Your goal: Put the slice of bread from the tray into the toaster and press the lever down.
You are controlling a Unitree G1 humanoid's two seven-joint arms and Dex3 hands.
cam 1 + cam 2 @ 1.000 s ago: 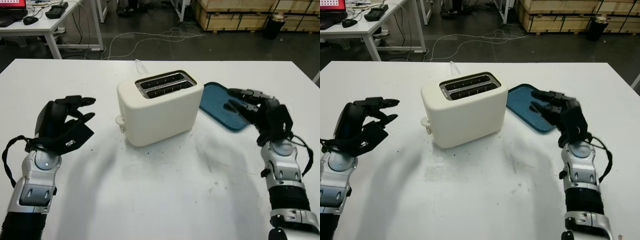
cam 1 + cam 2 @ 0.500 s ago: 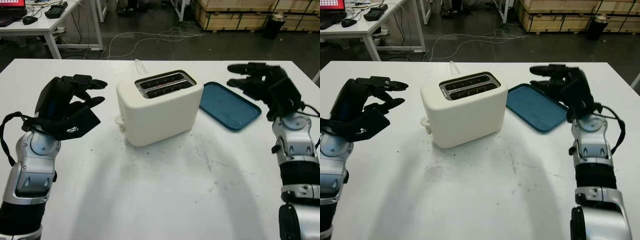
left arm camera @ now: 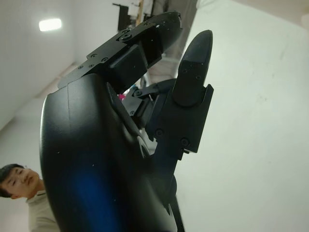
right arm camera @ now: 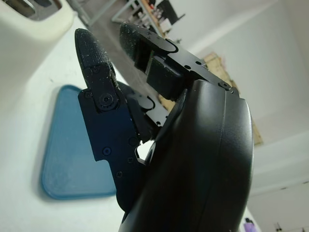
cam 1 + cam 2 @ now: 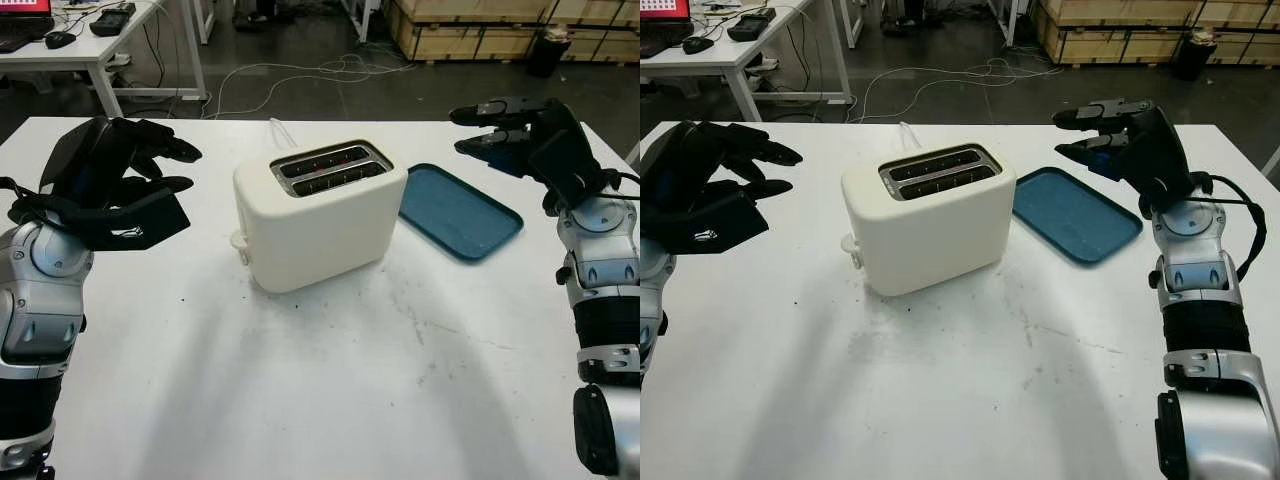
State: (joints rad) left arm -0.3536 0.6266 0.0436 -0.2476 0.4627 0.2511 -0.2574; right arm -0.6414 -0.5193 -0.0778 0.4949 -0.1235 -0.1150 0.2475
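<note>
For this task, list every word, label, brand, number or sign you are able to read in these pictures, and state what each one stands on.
None can be read.
A small white mark on the palm side of the left hand, raised left of the toaster: too small to read.
The toaster, the blue tray and the right hand, open above the table's far right, bear no visible text.

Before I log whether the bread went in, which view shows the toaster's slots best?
The left eye view: the toaster sits central, both slots seen from above. The right eye view shows the same. The right wrist view catches one corner beside the blue tray.
</note>
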